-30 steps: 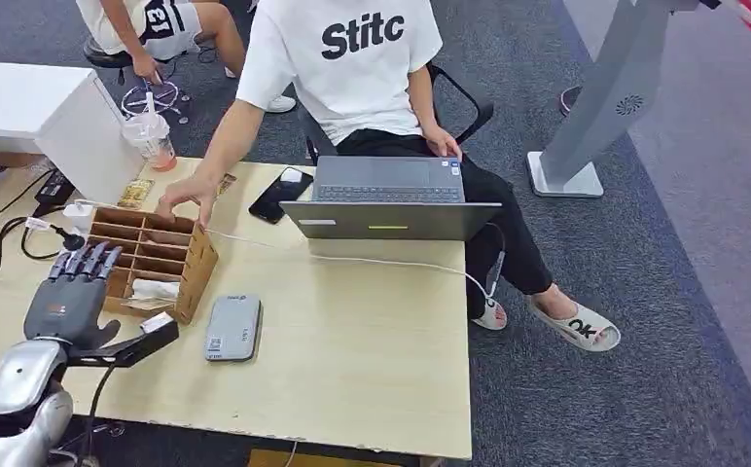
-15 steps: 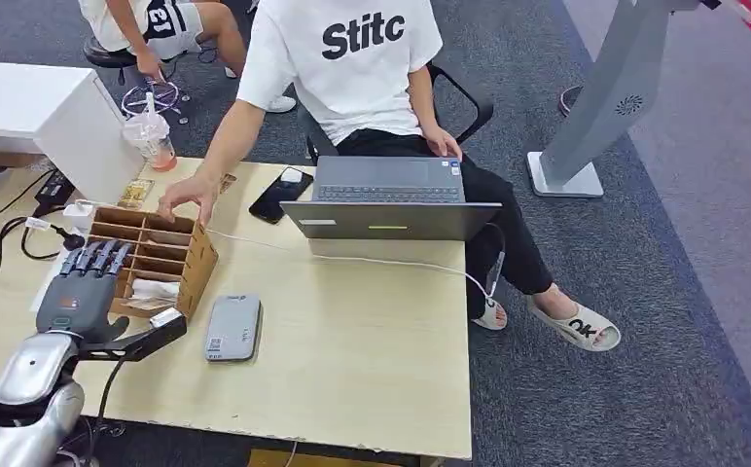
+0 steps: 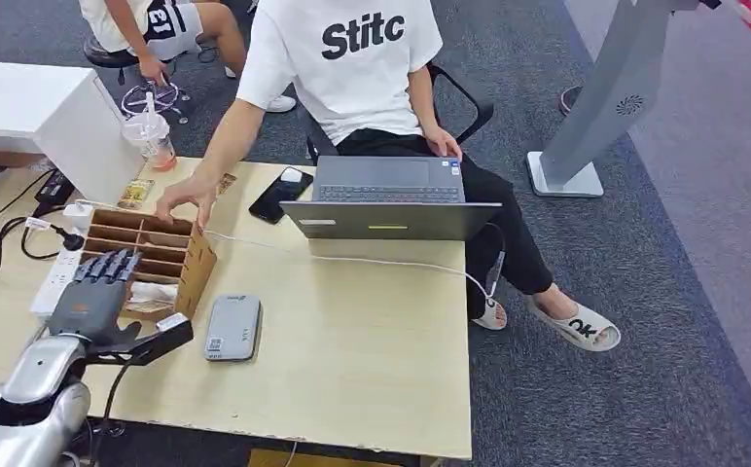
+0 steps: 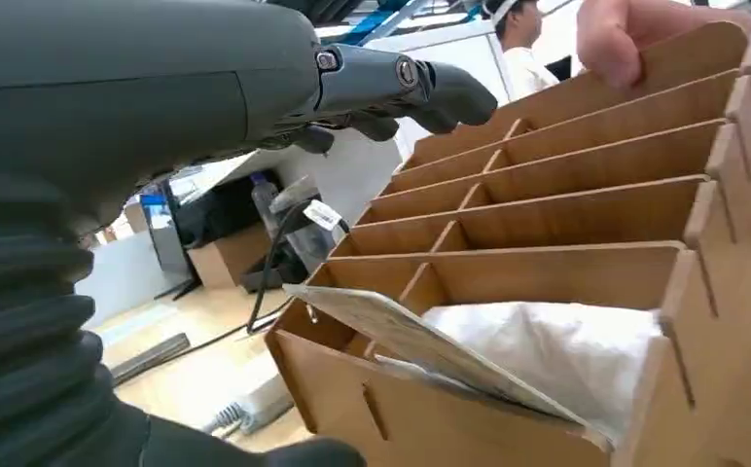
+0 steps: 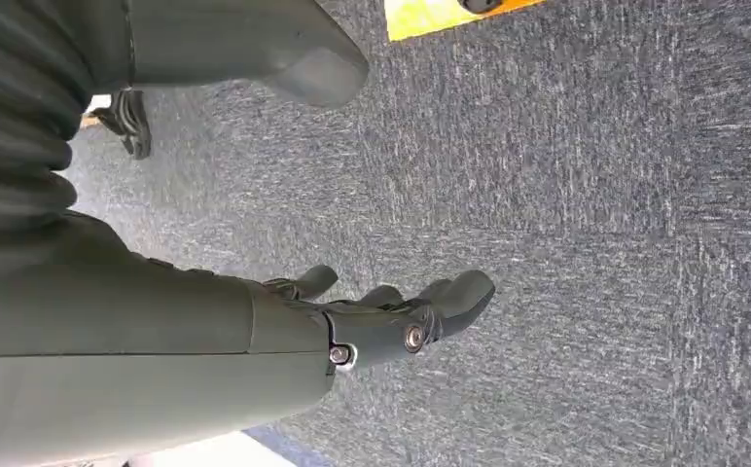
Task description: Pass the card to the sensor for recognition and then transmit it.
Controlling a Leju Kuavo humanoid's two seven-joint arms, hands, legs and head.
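A wooden organizer [image 3: 182, 263] with several compartments stands at the table's left. A thin card [image 4: 430, 350] lies tilted in its nearest compartment, over a white wrapper [image 4: 556, 350]; from the head view the card [image 3: 144, 305] is a pale sliver. My left hand [image 3: 94, 297] hovers over that near end, fingers [image 4: 420, 88] stretched out above the compartments, thumb spread toward the sensor, holding nothing. The grey flat sensor [image 3: 232, 328] lies just right of the organizer. My right hand [image 5: 255, 341] hangs over carpet, fingers loosely apart and empty.
A seated person's hand [image 3: 185, 197] rests on the organizer's far edge, also seen as fingertips [image 4: 625, 39]. A laptop [image 3: 389, 199], a phone [image 3: 279, 194], a cup [image 3: 151, 139], a power strip [image 3: 53, 282] and a white cable [image 3: 391, 261] are on the table.
My left hand has moved right and down, closing on the organizer's near compartment. The person's hand stays on the far edge.
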